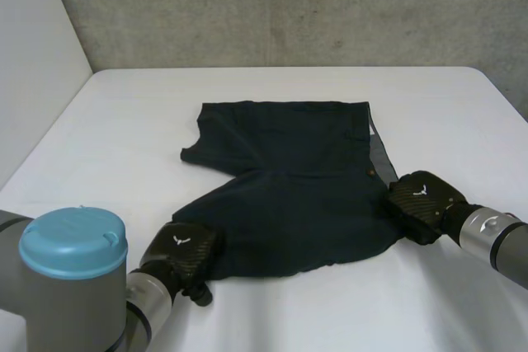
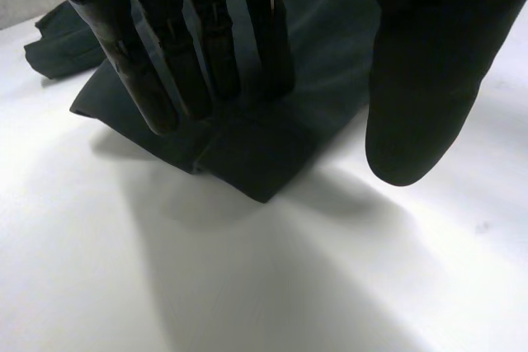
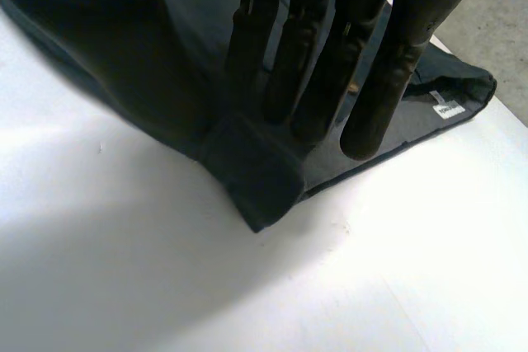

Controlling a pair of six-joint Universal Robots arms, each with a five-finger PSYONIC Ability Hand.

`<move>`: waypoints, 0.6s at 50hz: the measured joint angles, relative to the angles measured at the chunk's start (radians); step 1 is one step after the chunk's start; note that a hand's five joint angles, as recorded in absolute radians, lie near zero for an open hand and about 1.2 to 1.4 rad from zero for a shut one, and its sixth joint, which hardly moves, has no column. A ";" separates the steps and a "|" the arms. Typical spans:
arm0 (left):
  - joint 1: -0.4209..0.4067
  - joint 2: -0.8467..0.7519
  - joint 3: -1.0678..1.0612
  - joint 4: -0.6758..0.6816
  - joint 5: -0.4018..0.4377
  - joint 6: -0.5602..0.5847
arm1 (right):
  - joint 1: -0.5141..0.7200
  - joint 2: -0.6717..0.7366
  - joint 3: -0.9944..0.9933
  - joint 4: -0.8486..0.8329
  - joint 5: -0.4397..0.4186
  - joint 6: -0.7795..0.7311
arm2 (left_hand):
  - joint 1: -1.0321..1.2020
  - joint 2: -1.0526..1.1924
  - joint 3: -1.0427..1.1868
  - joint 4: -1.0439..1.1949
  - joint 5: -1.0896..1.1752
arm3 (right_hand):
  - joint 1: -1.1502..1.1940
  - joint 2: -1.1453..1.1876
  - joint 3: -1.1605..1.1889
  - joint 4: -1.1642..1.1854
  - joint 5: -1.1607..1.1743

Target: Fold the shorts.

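The white counter runs back to a grey concrete wall. Dark navy shorts lie flat on the middle of the counter. Their waistband is on the robot's right and shows a strip of grey lining, and the two legs point to the robot's left, one farther from the robot and one nearer.

The left arm, with its light-blue cap, reaches in from the near left. The right arm comes in from the near right.

The left robot hand sits at the hem corner of the nearer leg. In the left wrist view its fingers are straight and point down onto the cloth just behind that corner, which juts out past the fingertips. Its thumb hangs well apart over bare counter, so nothing is pinched.

The right robot hand rests at the near corner of the waistband. In the right wrist view its fingers are stretched out straight over the cloth, with the waistband corner at their tips. It grips nothing. A small white label shows on the lining beyond the fingers.
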 measured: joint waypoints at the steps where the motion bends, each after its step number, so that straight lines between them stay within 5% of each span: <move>1: 0.000 -0.002 0.001 0.002 0.000 0.000 | 0.000 0.000 0.000 0.000 0.000 0.000 | 0.000 0.000 0.000 0.000 0.000 | 0.011 0.026 0.029 0.030 0.029; 30: -0.001 -0.159 0.141 0.115 -0.076 0.027 | 0.003 -0.006 0.015 0.006 0.003 0.017 | 0.108 0.116 0.118 0.117 0.108 | 0.017 0.041 0.070 0.071 0.067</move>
